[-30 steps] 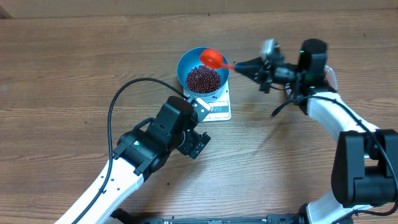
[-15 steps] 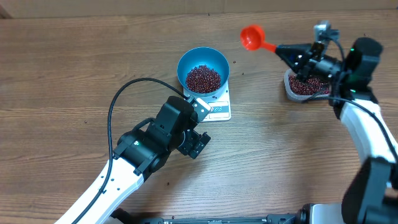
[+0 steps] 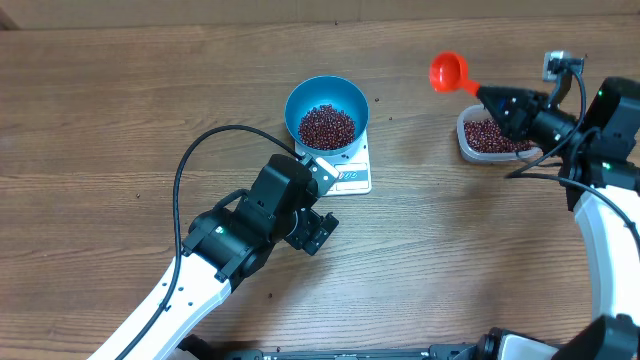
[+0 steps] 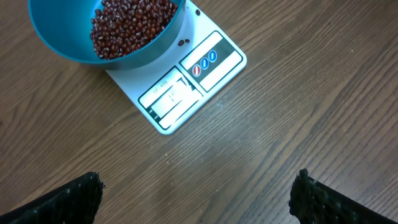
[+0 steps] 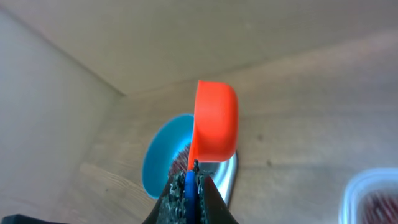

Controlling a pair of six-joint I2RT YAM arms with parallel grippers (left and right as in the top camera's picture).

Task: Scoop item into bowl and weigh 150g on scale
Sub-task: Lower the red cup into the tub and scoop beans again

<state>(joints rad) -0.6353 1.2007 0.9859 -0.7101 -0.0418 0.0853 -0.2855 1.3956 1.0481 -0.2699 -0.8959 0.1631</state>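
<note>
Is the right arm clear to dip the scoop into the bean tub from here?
Probably yes: the right gripper holds the red scoop right by the clear tub, whose open top has nothing else over it.

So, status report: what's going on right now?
Right gripper shut on red scoop, near clear tub. Left gripper open, empty. Blue bowl with beans sits on scale. Nothing blocking.

1 blue bowl (image 3: 345,95). 1 white scale (image 3: 352,180): 3 buttons (image 4: 204,63), 1 display (image 4: 171,94). 1 red scoop (image 3: 448,72). 1 clear tub (image 3: 466,146). 2 bean heaps: bowl heap (image 3: 326,127), tub heap (image 3: 488,138). 2 grippers: left gripper (image 4: 196,194), right gripper (image 5: 188,185).
</note>
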